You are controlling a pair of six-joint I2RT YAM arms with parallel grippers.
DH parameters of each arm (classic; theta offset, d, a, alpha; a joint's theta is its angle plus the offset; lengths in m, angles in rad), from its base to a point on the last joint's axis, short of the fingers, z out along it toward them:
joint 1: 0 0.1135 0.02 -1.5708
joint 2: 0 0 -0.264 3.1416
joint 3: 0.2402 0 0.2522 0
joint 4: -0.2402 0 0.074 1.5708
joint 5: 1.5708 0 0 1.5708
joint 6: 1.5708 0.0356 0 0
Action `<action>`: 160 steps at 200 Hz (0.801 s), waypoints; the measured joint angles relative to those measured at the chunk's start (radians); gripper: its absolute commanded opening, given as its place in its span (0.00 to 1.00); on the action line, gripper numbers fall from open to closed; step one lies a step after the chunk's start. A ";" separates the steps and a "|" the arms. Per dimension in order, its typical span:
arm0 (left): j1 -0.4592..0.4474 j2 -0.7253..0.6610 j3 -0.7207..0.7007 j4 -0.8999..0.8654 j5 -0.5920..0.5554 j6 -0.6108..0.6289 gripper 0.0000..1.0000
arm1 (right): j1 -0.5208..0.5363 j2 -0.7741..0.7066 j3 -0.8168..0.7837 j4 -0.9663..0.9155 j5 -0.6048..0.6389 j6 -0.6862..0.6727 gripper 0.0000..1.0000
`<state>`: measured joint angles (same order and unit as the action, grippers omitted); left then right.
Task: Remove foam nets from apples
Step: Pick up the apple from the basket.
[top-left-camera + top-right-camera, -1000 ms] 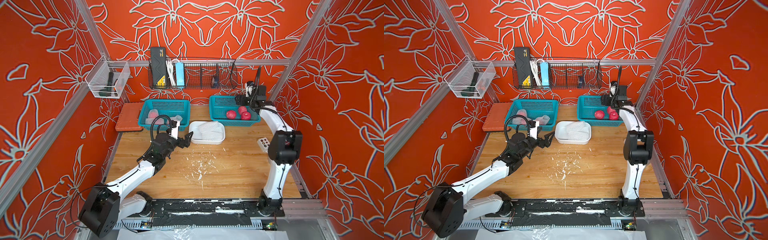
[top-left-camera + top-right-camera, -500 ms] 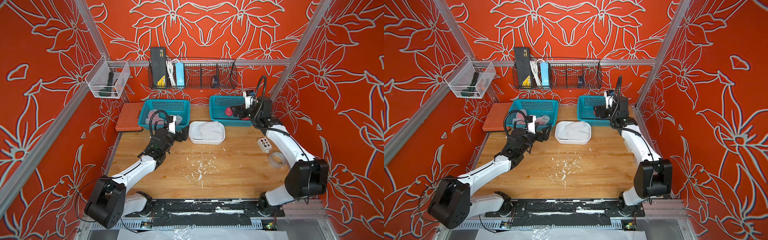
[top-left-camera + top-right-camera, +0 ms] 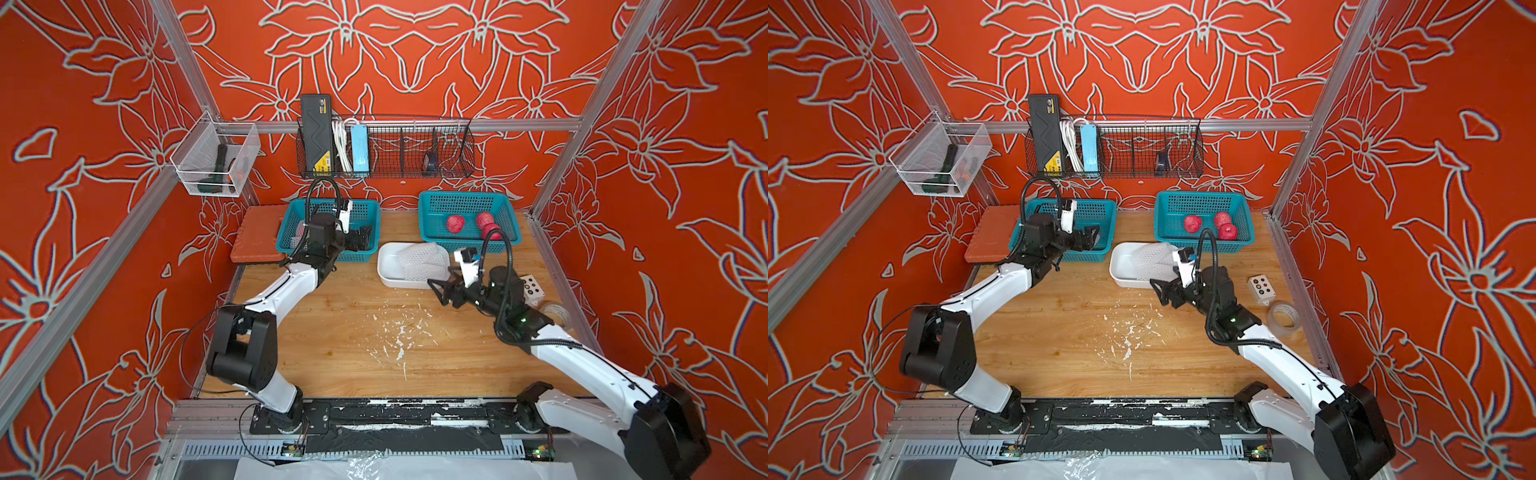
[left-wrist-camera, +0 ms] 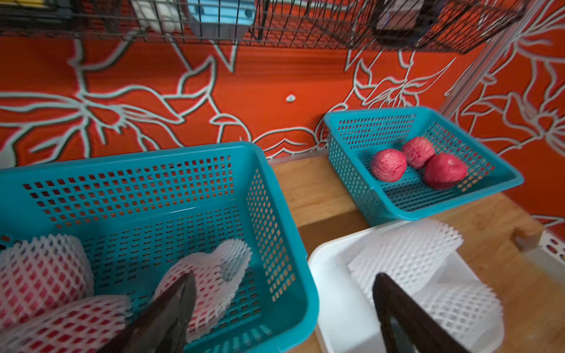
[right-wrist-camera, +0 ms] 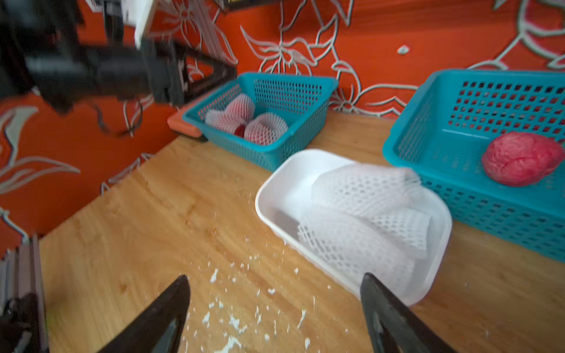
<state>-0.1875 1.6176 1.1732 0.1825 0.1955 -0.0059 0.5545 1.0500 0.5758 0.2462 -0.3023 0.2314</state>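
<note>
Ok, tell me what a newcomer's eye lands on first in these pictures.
The loud orange floral walls come first, then three bare red apples in the right teal basket at the back. Netted apples sit in the left teal basket, where the open left gripper hovers. A white tray between the baskets holds empty foam nets.

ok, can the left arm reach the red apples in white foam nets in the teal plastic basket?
Probably yes: the open left gripper hangs at the teal basket, nothing covers it, and the netted apples lie just below.
</note>
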 measured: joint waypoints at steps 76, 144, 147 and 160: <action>0.064 0.393 0.525 -0.475 -0.005 0.044 0.97 | 0.102 0.018 -0.186 0.253 0.121 -0.095 0.86; 0.089 0.539 0.705 -0.719 -0.018 0.057 0.97 | 0.114 0.029 -0.186 0.306 0.156 -0.110 0.86; 0.089 0.539 0.709 -0.723 -0.018 0.058 0.97 | 0.114 0.029 -0.186 0.306 0.156 -0.110 0.86; 0.089 0.544 0.716 -0.733 -0.018 0.060 0.97 | 0.114 0.029 -0.186 0.308 0.156 -0.110 0.86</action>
<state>-0.0990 2.1620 1.8893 -0.5507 0.1772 0.0540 0.6685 1.0790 0.3897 0.5545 -0.1459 0.1215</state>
